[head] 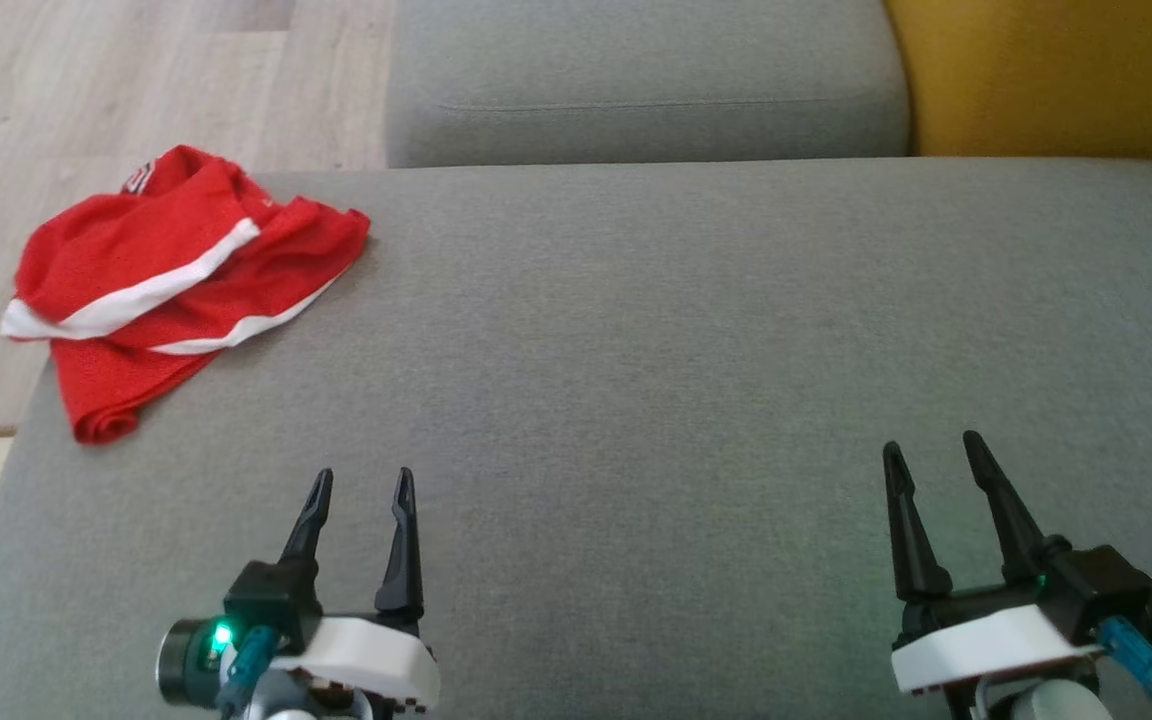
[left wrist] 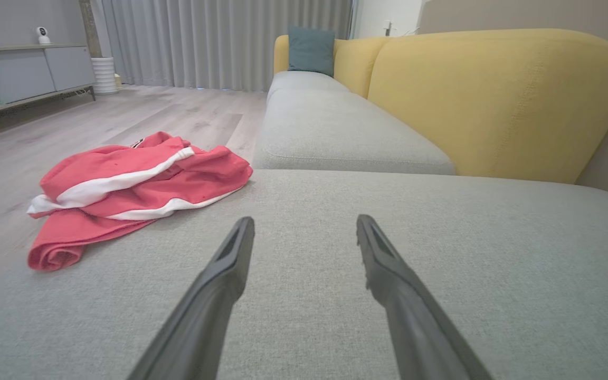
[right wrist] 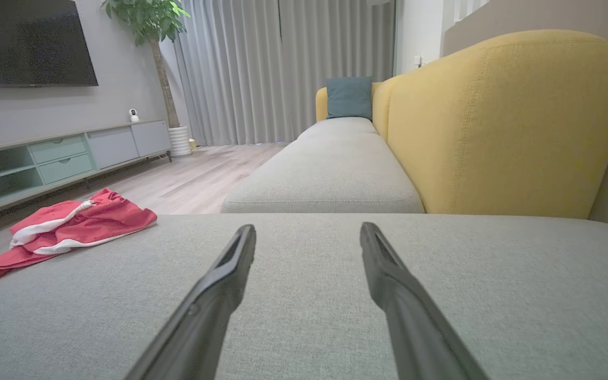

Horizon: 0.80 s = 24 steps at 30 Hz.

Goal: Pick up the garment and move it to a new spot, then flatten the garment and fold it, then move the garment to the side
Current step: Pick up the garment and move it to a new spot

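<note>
A crumpled red garment (head: pixel 176 280) with white stripes lies bunched at the far left corner of the grey sofa seat (head: pixel 696 360), partly over its edge. The same garment (left wrist: pixel 130 190) sits left of and beyond my left fingers, and it (right wrist: pixel 66 227) shows far to the left in the right wrist view. My left gripper (head: pixel 361 485) stands open near the seat's front, well short of the garment, nothing between its fingers. My right gripper (head: pixel 931 450) is open too, far to the right over bare cushion.
A second grey seat cushion (head: pixel 646 80) adjoins the far side. The yellow sofa backrest (head: pixel 1066 75) rises along the right. Wooden floor (head: pixel 86 90) lies beyond the left edge. A TV cabinet (right wrist: pixel 61 158) and a potted plant (right wrist: pixel 151 31) stand across the room.
</note>
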Motion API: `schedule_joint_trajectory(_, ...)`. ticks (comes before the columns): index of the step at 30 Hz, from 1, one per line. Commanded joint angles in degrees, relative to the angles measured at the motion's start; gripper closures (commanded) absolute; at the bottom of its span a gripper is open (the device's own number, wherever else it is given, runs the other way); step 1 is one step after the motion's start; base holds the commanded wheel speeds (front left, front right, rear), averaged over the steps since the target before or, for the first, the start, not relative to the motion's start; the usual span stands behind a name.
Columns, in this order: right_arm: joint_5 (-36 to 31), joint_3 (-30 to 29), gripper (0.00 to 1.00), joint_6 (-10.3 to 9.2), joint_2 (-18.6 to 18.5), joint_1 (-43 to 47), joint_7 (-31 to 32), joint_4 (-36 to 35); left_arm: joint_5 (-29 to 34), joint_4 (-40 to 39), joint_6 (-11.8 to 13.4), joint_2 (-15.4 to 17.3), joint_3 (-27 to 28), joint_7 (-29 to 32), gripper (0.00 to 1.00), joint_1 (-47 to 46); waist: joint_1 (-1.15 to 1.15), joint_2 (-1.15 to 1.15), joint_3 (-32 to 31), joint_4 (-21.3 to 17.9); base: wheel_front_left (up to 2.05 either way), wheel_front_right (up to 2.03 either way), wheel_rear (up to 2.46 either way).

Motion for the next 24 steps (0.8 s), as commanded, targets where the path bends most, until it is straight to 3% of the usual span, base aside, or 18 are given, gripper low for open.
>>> schedule_joint_trajectory(1,-0.2,1.27,0.0,-0.04,-0.55,-2.26,-0.63,-2.25,-0.33,-1.72,0.43,0.17,1.79,-0.71,0.0,-2.41,0.0,0.0,-0.19,1.11,0.0,0.0,0.0)
schedule_joint_trajectory(10,0.64,1.25,0.0,-0.04,-0.55,-1.6,-0.63,-2.55,0.79,-1.95,0.11,0.17,3.05,-0.71,0.0,-2.46,0.0,0.0,-0.52,8.26,0.0,0.0,0.0)
schedule_joint_trajectory(24,1.49,2.12,0.0,-0.04,-0.55,-1.97,-0.63,-3.01,2.16,-2.75,-0.84,0.19,5.51,-0.71,0.0,-2.08,0.0,0.0,-0.17,22.55,0.0,0.0,0.0)
